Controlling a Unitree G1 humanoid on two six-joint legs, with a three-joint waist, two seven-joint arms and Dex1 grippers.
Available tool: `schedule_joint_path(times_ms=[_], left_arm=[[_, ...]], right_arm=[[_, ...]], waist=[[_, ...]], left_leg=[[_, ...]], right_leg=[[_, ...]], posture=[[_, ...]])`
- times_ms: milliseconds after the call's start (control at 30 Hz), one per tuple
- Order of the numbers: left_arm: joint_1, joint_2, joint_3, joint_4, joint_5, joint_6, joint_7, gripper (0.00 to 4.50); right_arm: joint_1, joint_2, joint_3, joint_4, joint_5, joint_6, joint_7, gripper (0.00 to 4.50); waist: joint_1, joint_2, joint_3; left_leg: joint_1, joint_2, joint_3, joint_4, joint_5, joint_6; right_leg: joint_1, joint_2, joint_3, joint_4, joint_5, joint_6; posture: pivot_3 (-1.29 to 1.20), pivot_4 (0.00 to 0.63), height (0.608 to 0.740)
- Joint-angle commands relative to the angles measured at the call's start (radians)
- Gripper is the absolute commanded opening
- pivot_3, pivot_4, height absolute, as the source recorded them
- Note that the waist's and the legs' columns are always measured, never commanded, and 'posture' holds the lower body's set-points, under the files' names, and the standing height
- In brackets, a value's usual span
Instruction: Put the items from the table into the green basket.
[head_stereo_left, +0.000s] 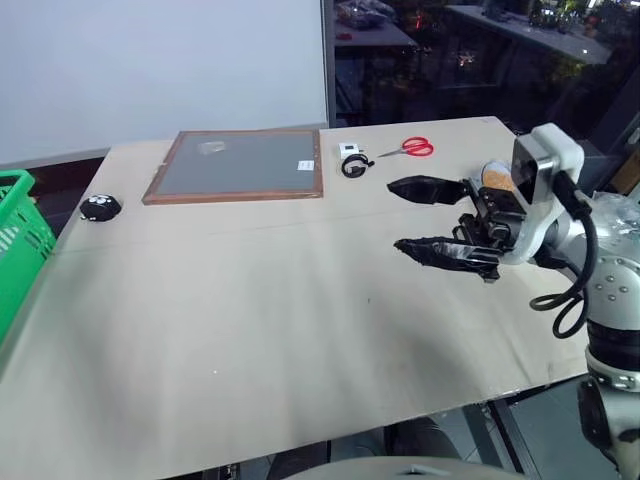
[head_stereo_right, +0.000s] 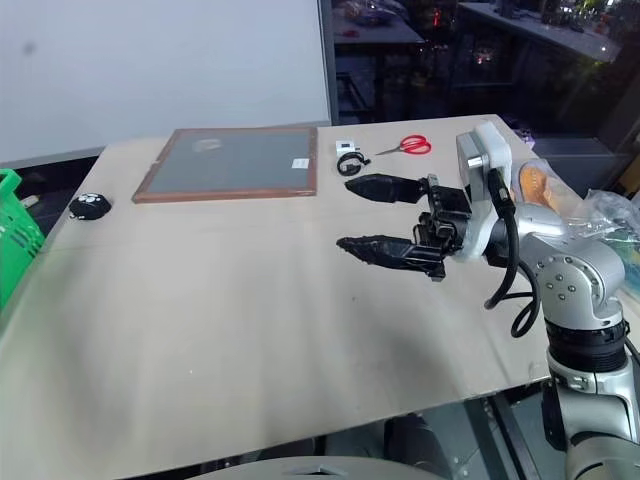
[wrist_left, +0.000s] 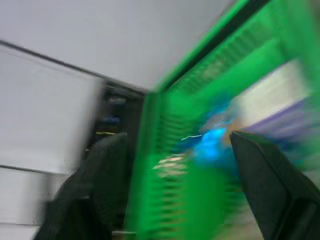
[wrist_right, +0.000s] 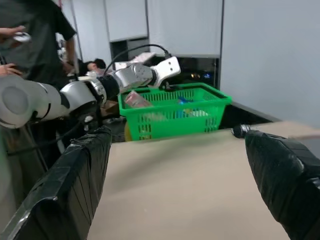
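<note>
Above smooth beige table (head_stereo_left: 250, 330), right pincer (head_stereo_left: 415, 215) fingers apart, left pincer (wrist_left: 175, 165) apart over lattice-sided green basket (wrist_right: 175, 112)

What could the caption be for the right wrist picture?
Open right gripper faces the green basket across the table while the left gripper hangs above it.

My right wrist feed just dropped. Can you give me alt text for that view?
The right gripper, jaws wide and empty, faces across the table toward the green basket. The left arm reaches over the basket; a person stands behind.
</note>
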Motion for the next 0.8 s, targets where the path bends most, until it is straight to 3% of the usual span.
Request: schedule_joint_path(times_ms=[33, 133, 200, 267, 400, 533, 800], left_arm=[[0.027, -0.106, 0.119, -0.343, -0.258, 0.08, -0.155, 3.51], [0.184, -0.282, 0.174, -0.728, -0.526, 0.281, -0.225, 3.51], [0.345, -0.35, 0.117, -0.925, -0.57, 0.362, -0.241, 3.51], [0.469, -0.408, 0.006, -1.049, -0.526, 0.381, -0.218, 3.51], [0.56, -0.481, -0.11, -1.139, -0.472, 0.368, -0.188, 3.51], [0.603, -0.459, -0.149, -1.074, -0.327, 0.297, -0.176, 3.51], [0.688, -0.536, -0.159, -1.123, -0.345, 0.213, -0.241, 3.51]], right_arm=[[0.025, -0.023, -0.037, -0.026, -0.005, -0.012, -0.013, 4.5], [0.1, -0.056, -0.035, -0.038, -0.057, -0.041, 0.0, 4.5], [0.178, -0.09, -0.02, -0.039, -0.137, -0.095, 0.025, 4.5], [0.253, -0.112, 0.002, -0.019, -0.238, -0.169, 0.03, 4.5], [0.352, -0.098, 0.026, 0.058, -0.404, -0.321, 0.009, 4.5], [0.503, -0.105, 0.055, 0.077, -0.532, -0.464, 0.023, 4.5], [0.57, -0.041, 0.056, 0.151, -0.599, -0.581, -0.011, 4.5]], waist=[[-0.003, -0.003, -0.002], [-0.007, -0.007, -0.005], [-0.02, -0.006, -0.006], [-0.029, -0.004, -0.006], [-0.031, -0.005, -0.006], [-0.028, 0.0, -0.003], [-0.039, 0.002, -0.001]], left_leg=[[0.0, 0.0, 0.0, 0.001, 0.0, 0.0], [-0.001, -0.001, 0.002, 0.002, 0.0, 0.0], [-0.001, -0.001, 0.006, 0.002, -0.001, 0.001], [0.001, -0.001, 0.01, 0.002, -0.003, 0.004], [0.001, 0.001, 0.012, 0.001, -0.003, 0.005], [0.018, 0.002, 0.012, 0.001, -0.003, 0.005], [0.019, 0.001, 0.02, 0.001, -0.003, 0.004]], right_leg=[[0.0, 0.0, 0.0, 0.0, 0.001, -0.002], [0.0, -0.002, 0.002, -0.001, 0.002, -0.003], [0.0, -0.002, 0.007, -0.003, 0.002, -0.003], [0.0, -0.002, 0.011, -0.002, 0.001, -0.002], [0.001, 0.003, 0.013, -0.001, -0.002, 0.0], [0.017, 0.004, 0.014, -0.001, -0.004, -0.004], [0.018, 0.0, 0.015, -0.006, -0.005, -0.005]], posture=[[0.1, 0.0, 0.74], [0.08, 0.0, 0.74], [0.08, 0.0, 0.74], [0.08, 0.0, 0.74], [0.07, 0.0, 0.74], [0.08, 0.0, 0.74], [0.07, 0.0, 0.74]])
